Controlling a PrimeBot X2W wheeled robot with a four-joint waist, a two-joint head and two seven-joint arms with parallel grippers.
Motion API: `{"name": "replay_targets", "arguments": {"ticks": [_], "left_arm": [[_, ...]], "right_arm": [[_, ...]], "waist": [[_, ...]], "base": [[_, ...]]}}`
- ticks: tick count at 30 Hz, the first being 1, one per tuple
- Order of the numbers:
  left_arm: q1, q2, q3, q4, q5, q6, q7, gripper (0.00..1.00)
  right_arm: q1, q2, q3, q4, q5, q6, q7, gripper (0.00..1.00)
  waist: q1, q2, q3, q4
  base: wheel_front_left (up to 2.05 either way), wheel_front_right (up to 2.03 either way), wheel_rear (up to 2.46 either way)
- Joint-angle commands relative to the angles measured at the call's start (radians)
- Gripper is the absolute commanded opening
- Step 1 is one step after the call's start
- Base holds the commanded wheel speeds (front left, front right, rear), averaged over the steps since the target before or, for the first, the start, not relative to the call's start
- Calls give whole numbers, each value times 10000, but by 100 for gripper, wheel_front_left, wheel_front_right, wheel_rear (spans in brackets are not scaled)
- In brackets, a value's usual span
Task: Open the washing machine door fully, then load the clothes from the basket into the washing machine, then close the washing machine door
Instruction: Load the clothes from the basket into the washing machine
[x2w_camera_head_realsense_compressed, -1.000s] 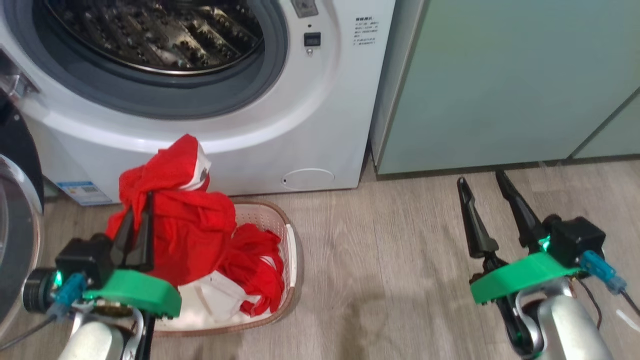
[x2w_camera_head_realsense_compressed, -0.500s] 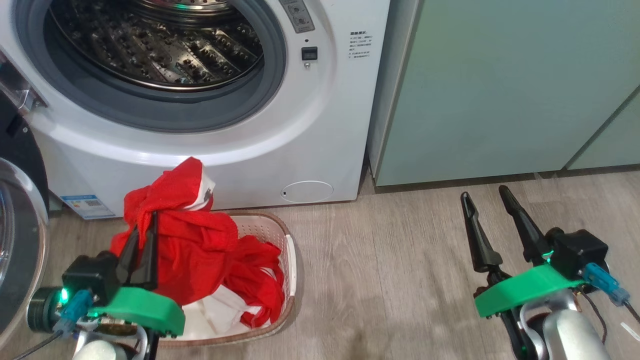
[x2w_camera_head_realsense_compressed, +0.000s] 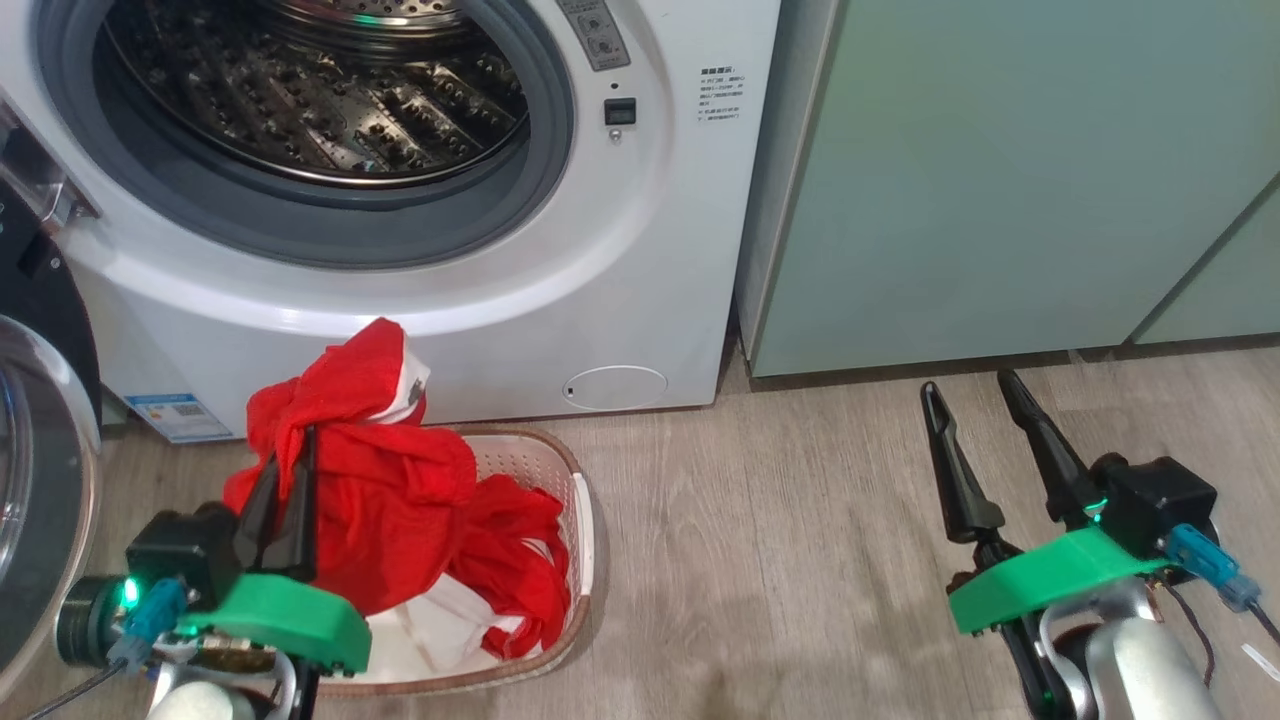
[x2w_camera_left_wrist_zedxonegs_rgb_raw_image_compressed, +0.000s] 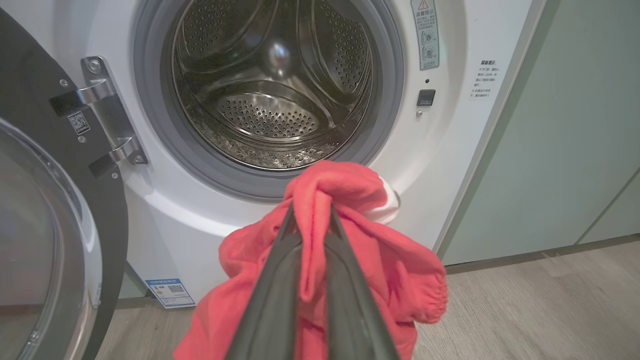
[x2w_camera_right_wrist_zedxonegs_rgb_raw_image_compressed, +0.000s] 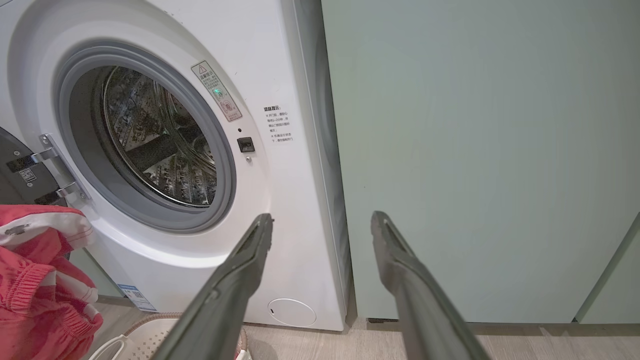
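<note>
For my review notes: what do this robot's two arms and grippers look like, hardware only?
Both match. The left gripper and right gripper each have two long, tapering dark fingers on a black block, a bright green curved plastic cover, a small glowing green light, and a blue connector trailing a thin cable. The forearms are pale and rounded.
</note>
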Motion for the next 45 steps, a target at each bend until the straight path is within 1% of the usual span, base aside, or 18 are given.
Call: {"name": "replay_targets", "arguments": {"ticks": [1, 11, 15, 19, 24, 31, 34, 39, 45], "left_arm": [[-341, 294, 415, -327, -10, 77, -14, 0], [-454, 317, 422, -255, -64, 149, 42, 0], [-765, 283, 424, -72, -159, 78, 77, 0], [-1374, 255, 438, 384, -355, -138, 183, 0], [-2634, 258, 506, 1534, -713, -613, 400, 0], [-4892, 400, 714, 3652, -1216, -1410, 702, 0], [-5933, 554, 769, 4619, -1401, -1806, 954, 0], [-7665, 924, 771, 5916, -1590, -2379, 1660, 0], [-9516, 1485, 801, 6861, -1672, -2774, 2543, 0]], "right_arm": [[-185, 26, 216, -367, -44, 0, 60, 100], [-247, 26, 222, -374, -13, 0, 62, 100], [-342, 26, 263, -460, 10, 0, 49, 100], [-504, 26, 354, -579, 37, 0, 34, 100], [-838, 26, 502, -744, 34, 0, -13, 100], [-1438, 26, 760, -783, 194, 0, -292, 100], [-1708, 26, 933, -693, 345, 0, -466, 100], [-2091, 26, 1252, -477, 573, 0, -707, 100], [-2523, 26, 1590, -306, 882, 0, -896, 100]], "waist": [[1, 0, 8, 1], [1, 0, 98, -24], [1, 0, 335, -35], [1, 0, 753, -65], [1, 0, 1568, -199], [1, 0, 2854, -687], [1, 0, 3324, -932], [1, 0, 4021, -1322], [1, 0, 4827, -1826]], "base": [[0, 0, 0], [0, 0, 0], [0, 0, 0], [0, 0, 0], [0, 0, 0], [0, 0, 0], [0, 0, 0], [0, 0, 0], [0, 0, 0]]}}
